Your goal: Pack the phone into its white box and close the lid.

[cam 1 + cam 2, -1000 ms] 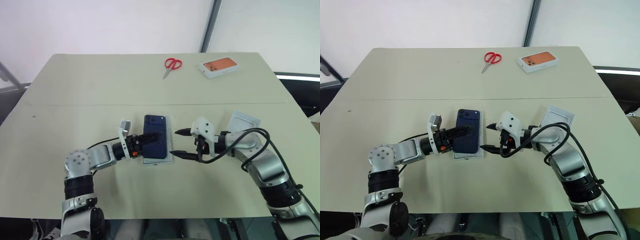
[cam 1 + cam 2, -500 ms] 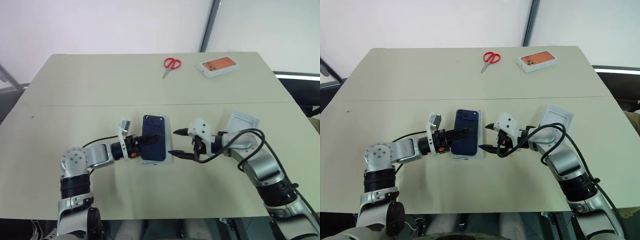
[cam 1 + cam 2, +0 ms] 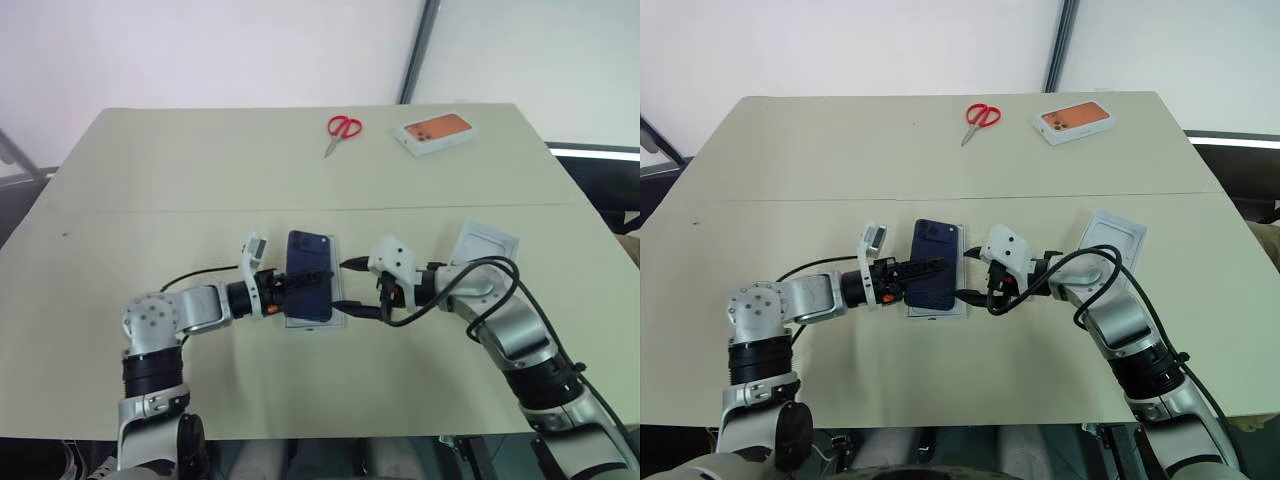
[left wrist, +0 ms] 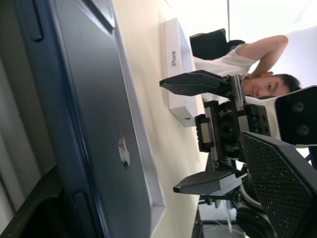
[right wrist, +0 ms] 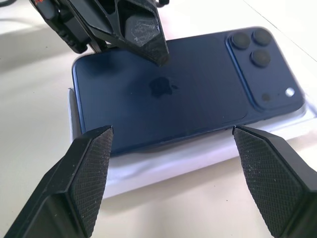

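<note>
From the head cam, the phone sits back-up, askew over the white box mid-desk, with the left claw reaching over it from one side and the right claw at the other edge, both spread open and holding nothing. The lid lies off to the right, scissors and an orange-phone box at the far edge. Left wrist cam: the phone's edge up close, the right claw's open fingers facing it, a person behind. Right wrist cam: its own fingers are spaced along the phone's near long side, not touching.
</note>
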